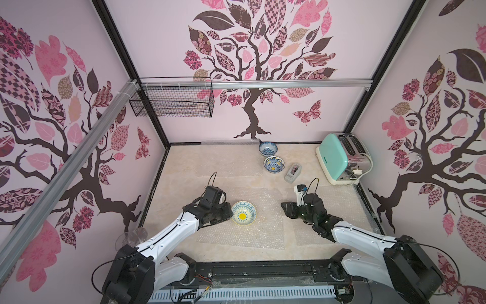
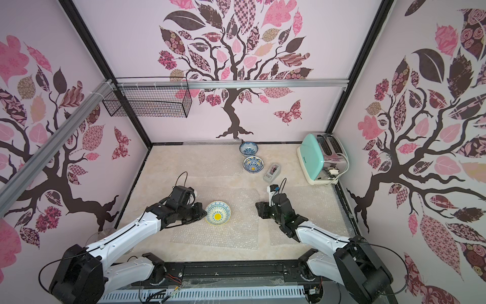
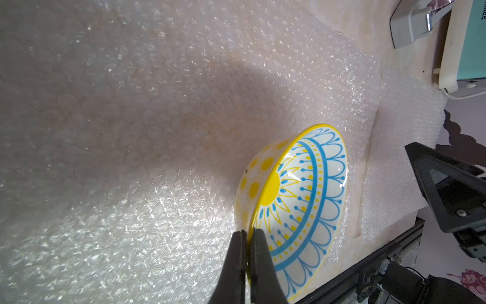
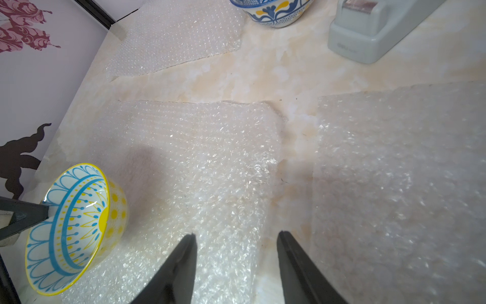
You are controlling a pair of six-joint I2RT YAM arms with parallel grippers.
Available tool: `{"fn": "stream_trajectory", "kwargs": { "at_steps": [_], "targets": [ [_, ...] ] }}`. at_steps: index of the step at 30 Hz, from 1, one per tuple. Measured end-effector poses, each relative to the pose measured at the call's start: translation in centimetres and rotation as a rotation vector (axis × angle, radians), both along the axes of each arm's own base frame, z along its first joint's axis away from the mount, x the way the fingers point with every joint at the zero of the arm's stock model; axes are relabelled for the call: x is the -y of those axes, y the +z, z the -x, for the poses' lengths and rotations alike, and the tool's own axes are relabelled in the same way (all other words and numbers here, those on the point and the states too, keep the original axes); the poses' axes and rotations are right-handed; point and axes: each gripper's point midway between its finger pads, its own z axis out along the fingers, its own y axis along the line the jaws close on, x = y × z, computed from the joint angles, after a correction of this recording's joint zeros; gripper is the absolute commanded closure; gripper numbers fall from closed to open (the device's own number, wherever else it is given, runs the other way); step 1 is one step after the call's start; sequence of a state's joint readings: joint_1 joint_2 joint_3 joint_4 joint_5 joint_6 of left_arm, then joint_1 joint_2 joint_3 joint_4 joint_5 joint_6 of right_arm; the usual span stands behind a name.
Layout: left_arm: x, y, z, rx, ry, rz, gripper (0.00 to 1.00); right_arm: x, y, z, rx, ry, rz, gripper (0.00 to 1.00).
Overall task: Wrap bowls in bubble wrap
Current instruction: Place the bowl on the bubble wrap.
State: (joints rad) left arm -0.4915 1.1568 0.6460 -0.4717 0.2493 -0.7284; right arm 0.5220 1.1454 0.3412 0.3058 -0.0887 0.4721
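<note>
On the worktop (image 1: 173,179): bubble wrap sheet (image 1: 263,231) lies flat, its long side running left to right.
Pale bowl (image 1: 243,213): mouth up on that sheet, about at its middle, not yet wrapped.
Left hand (image 3: 248,234): pressed together on the bowl's left rim, pinching it.
Right hand (image 4: 236,234): spread, empty, over the sheet's right edge; bowl lies to its left, apart.
Coming move, judged: right hand is nearer the free wrap to fold over.

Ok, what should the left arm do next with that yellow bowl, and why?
Probably open the left gripper and let go: it pinches the rim of the bowl, which already seems to sit mid-sheet on the bubble wrap.
</note>
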Motion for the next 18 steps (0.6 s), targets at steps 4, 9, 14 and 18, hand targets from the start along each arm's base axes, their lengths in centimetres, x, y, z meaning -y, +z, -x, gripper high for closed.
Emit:
{"fn": "stream_trajectory", "kwargs": {
  "at_steps": [4,9,14,18],
  "targets": [
    [0.1,0.3,-0.8,0.026,0.011,-0.004,1.0,0.0,-0.1,-0.1,-0.002,0.0,0.001,0.46],
    [-0.3,-0.3,-1.8,0.02,0.035,-0.008,1.0,0.0,-0.2,-0.1,-0.004,0.001,0.002,0.46],
    [-0.6,-1.2,-2.0,-0.004,0.046,-0.021,1.0,-0.1,-0.5,-0.1,-0.009,0.001,0.006,0.42],
    [-0.5,-1.5,-2.0,-0.008,0.043,-0.015,1.0,0.0,-0.5,-0.2,-0.01,-0.004,0.01,0.39]
  ]
}}
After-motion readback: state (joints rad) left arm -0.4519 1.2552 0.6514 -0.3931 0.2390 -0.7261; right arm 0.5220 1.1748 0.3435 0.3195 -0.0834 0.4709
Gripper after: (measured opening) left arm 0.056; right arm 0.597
